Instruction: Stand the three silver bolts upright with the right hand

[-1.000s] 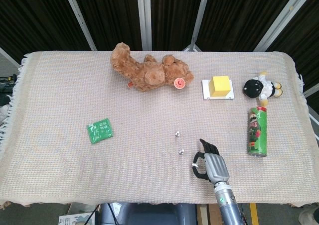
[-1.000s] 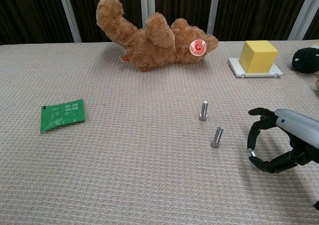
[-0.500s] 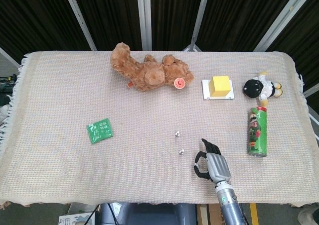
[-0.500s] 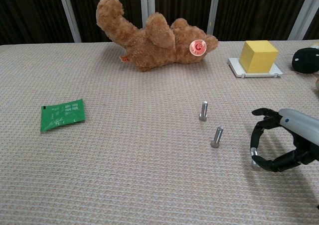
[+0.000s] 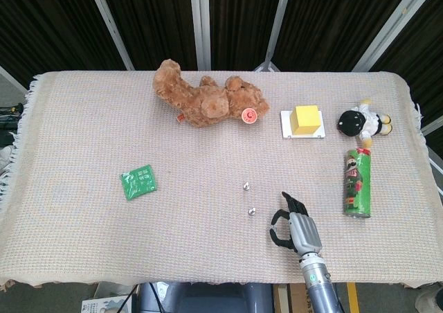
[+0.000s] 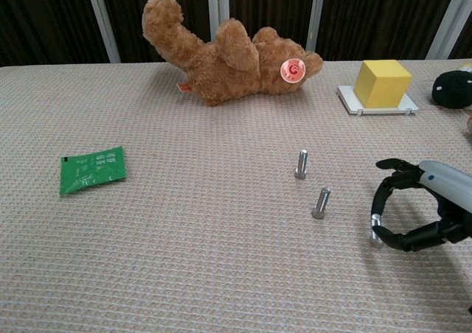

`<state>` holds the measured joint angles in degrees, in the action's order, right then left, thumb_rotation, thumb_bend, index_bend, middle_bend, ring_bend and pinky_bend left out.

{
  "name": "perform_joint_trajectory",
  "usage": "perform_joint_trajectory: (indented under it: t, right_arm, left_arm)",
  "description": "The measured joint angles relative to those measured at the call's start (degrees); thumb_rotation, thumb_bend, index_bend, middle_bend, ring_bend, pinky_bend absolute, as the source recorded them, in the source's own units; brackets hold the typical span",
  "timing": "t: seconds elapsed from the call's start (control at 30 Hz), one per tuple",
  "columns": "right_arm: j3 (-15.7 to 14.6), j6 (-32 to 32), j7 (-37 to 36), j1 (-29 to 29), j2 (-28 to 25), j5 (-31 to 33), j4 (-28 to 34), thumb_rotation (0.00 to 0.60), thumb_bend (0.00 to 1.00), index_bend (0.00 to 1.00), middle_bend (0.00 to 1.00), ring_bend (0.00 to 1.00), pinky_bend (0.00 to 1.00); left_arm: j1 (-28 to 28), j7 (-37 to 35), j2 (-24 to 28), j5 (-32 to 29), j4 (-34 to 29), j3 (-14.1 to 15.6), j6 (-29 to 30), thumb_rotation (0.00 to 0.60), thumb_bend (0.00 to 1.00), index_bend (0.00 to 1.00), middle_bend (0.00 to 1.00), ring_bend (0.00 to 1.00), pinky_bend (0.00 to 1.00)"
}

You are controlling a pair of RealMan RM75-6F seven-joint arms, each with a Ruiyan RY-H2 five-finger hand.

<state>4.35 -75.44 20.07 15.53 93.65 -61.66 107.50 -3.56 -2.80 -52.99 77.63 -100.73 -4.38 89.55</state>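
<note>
Woven beige cloth (image 5: 83, 209) under everything, two bolts (image 6: 321, 202) upright at 10 o'clock of my right hand (image 6: 413, 215), whose curled fingers (image 6: 394, 239) seem to pinch the third bolt (image 6: 375, 230) on the cloth; small, stiff, slick steel, topples easily, so grip mid-shank.

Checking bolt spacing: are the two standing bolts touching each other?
Apart. The chest view shows bare cloth between the far bolt and the near bolt; the head view shows the same gap.
</note>
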Motion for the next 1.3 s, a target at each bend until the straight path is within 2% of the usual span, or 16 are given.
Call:
perform_joint_trajectory:
  t: [0.63, 1.3]
  right_arm:
    - [0.05, -0.10, -6.21, -1.77, 2.29, -2.63, -4.30, 0.600, 0.39, 0.59, 0.00, 0.00, 0.06]
    - [0.23, 1.59, -6.77, -2.20, 0.86, -2.30, -4.26, 0.600, 0.39, 0.58, 0.00, 0.00, 0.06]
  left_arm:
    - [-0.01, 0.41, -0.12, 0.02, -0.01, 0.03, 0.11, 0.600, 0.08, 0.11, 0.03, 0.01, 0.08]
    - [-0.02, 0.68, -0.16, -0.04, -0.09, 0.05, 0.12, 0.600, 0.08, 0.11, 0.03, 0.01, 0.08]
